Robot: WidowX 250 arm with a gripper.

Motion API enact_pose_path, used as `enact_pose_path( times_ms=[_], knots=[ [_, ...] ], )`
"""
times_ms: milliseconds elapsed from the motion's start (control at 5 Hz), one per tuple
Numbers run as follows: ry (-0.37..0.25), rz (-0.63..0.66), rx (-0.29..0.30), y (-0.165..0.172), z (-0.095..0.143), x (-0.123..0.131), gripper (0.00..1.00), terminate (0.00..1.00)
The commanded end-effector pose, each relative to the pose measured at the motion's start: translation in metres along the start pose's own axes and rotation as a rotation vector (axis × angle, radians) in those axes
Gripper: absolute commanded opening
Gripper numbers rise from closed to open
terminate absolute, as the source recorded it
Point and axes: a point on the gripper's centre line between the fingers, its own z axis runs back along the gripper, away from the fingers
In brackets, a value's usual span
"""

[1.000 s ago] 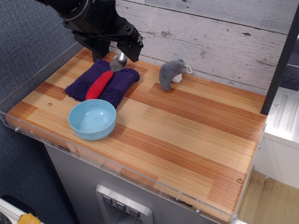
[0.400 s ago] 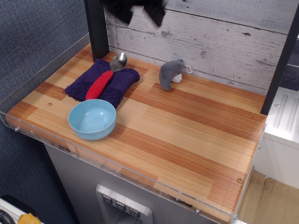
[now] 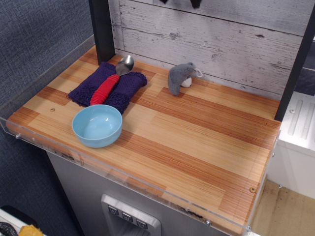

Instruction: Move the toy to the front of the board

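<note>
Toy [image 3: 180, 77] at board [image 3: 197, 142] rear; bowl [image 3: 97, 125], cloth [image 3: 109, 87] left.

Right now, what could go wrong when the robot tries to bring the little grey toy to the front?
1. The toy stands almost against the plank wall, so the pincer, barely showing at the top edge, may bump the wall coming down.
2. The toy has a thin string loop that might snag a finger.
3. The board has only low clear edging in front, so a toy let go too far forward could tumble off.
</note>
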Motion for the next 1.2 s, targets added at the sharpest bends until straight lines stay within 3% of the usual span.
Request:
enact_pose_path(
  times_ms=[0,400,1000],
  knots=[
    [0.111,-0.032,0.015,-0.008,0.011,-0.032,1.0,0.0],
    [0.186,-0.073,0.038,-0.007,-0.011,-0.061,1.0,0.0],
    [0.132,-0.098,0.021,-0.013,-0.06,-0.049,1.0,0.0]
  ],
)
